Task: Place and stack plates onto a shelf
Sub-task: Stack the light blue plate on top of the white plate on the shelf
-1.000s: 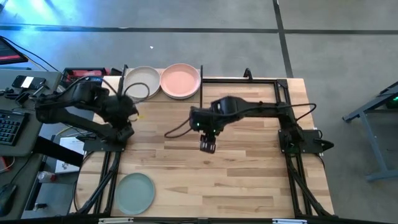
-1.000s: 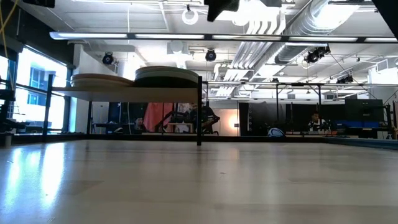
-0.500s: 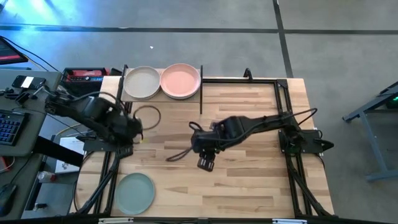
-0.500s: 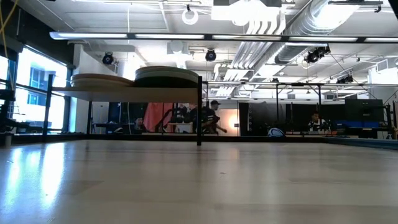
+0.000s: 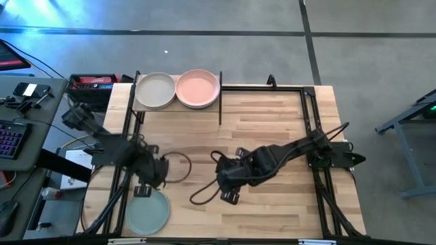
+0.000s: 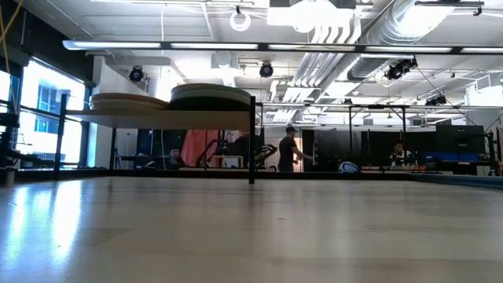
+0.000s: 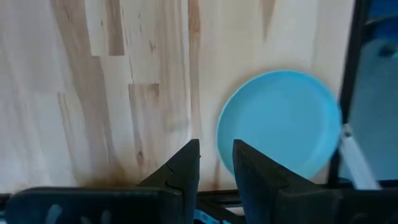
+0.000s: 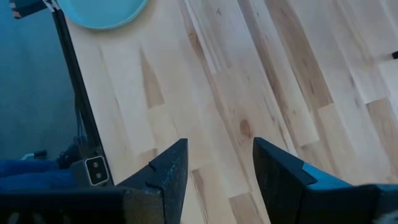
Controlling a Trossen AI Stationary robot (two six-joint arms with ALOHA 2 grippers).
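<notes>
A pale green plate (image 5: 148, 211) lies flat on the wooden table (image 5: 272, 129) at the near left corner; it also shows in the left wrist view (image 7: 280, 124) and the right wrist view (image 8: 106, 11). A beige plate (image 5: 155, 90) and a pink plate (image 5: 197, 88) top two stacks on the shelf (image 6: 165, 118) at the far left. My left gripper (image 5: 143, 190) (image 7: 216, 155) points down just beyond the green plate's far edge, open by a narrow gap, nothing in it. My right gripper (image 5: 228, 196) (image 8: 217, 158) hangs open over bare wood near the table's middle.
Black frame rails (image 5: 303, 102) run along the table's right and far sides. A dark cable loop (image 5: 174, 167) hangs by the left arm. A desk with a keyboard (image 5: 13, 136) stands off the table's left edge. People move in the room behind (image 6: 287, 149).
My left gripper has swung from beside the shelf toward the table's near edge and sunk, ending just beyond the green plate. My right gripper has also travelled toward the near edge over the table's middle. The plates have not moved.
</notes>
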